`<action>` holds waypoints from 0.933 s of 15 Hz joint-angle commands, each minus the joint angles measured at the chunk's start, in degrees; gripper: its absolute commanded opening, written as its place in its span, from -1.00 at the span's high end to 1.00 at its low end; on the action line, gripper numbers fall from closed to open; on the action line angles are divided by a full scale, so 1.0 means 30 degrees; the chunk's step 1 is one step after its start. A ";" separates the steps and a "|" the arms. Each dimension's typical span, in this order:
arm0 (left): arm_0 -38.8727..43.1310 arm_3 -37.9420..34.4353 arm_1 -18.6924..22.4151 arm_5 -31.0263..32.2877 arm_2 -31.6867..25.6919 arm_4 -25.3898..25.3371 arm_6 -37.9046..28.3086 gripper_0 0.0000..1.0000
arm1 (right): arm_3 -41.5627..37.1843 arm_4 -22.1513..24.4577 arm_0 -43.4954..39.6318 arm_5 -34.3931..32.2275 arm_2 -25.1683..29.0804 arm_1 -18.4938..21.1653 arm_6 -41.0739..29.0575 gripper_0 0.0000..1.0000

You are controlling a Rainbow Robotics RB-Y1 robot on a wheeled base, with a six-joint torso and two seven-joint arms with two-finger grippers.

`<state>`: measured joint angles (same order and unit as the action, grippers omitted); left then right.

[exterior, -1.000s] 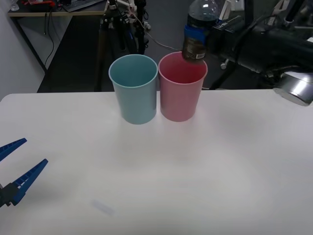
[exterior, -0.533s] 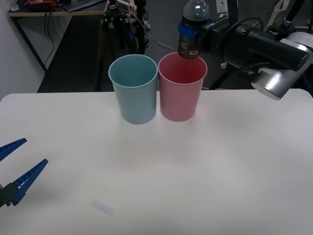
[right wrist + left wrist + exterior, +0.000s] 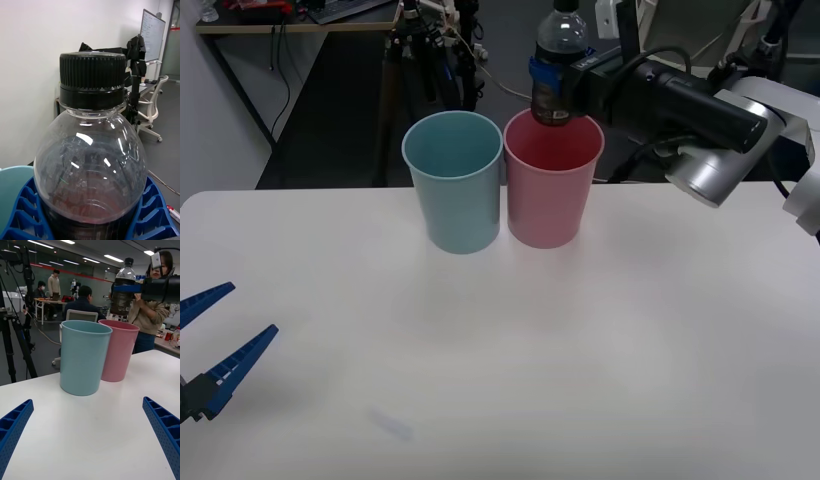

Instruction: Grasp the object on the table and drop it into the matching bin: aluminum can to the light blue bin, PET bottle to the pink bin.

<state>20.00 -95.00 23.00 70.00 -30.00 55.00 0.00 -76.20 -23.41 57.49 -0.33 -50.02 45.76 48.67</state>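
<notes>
My right gripper point(image 3: 565, 80) is shut on the PET bottle point(image 3: 555, 62), a small clear bottle with a dark cap and dark liquid, holding it upright just above the far rim of the pink bin point(image 3: 551, 178). In the right wrist view the bottle point(image 3: 92, 150) sits between my blue fingers point(image 3: 22, 210). The light blue bin point(image 3: 457, 180) stands touching the pink bin's left side. From the left wrist view I see the bottle point(image 3: 123, 288) over the pink bin point(image 3: 117, 349), beside the light blue bin point(image 3: 83, 356). My left gripper point(image 3: 210, 335) rests open at the table's near left.
The white table point(image 3: 580, 350) stretches bare in front of the two bins. Behind its far edge are tripods, cables and a desk. My right arm point(image 3: 700, 110) reaches in from the back right.
My right gripper has carried the bottle leftward, from over the pink bin's right part to over its far rim. The left gripper has not moved.
</notes>
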 commanded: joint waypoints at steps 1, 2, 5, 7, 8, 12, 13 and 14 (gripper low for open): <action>0.0000 0.0000 0.0000 0.0000 0.0000 0.0000 0.0000 -1.00 | 0.0029 0.0214 -0.0002 -0.0006 0.0003 -0.0135 -0.0079 1.00; 0.0000 0.0000 0.0000 0.0000 0.0000 0.0000 0.0000 -1.00 | 0.0029 0.0185 -0.0002 -0.0006 0.0003 -0.0135 -0.0138 1.00; 0.0000 0.0000 0.0000 0.0000 0.0000 0.0000 0.0000 -1.00 | 0.0029 0.0214 -0.0002 -0.0123 0.0003 -0.0164 -0.0138 -0.75; 0.0000 0.0000 0.0000 0.0000 0.0000 0.0000 0.0000 -1.00 | 0.0029 0.0214 -0.0002 -0.0328 0.0003 -0.0164 -0.0167 -1.00; 0.0000 0.0000 0.0000 0.0000 0.0000 0.0000 0.0000 -1.00 | 0.0029 0.0214 -0.0002 -0.0416 0.0003 -0.0164 -0.0167 -1.00; 0.0000 0.0000 0.0000 0.0000 0.0000 0.0000 0.0000 -1.00 | 0.0029 0.0185 -0.0002 -0.0592 0.0032 -0.0164 -0.0167 -1.00; 0.0000 0.0000 0.0000 0.0000 0.0000 0.0000 0.0000 -1.00 | 0.0029 0.0185 -0.0002 -0.0592 0.0061 -0.0164 -0.0167 -1.00; 0.0000 0.0000 0.0000 0.0000 0.0000 0.0000 0.0000 -1.00 | 0.0000 0.0185 -0.0002 -0.0592 0.0091 -0.0164 -0.0167 -1.00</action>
<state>20.00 -95.00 23.00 70.00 -30.00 55.00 0.00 -76.12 -22.83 57.48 -2.10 -49.82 45.27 48.17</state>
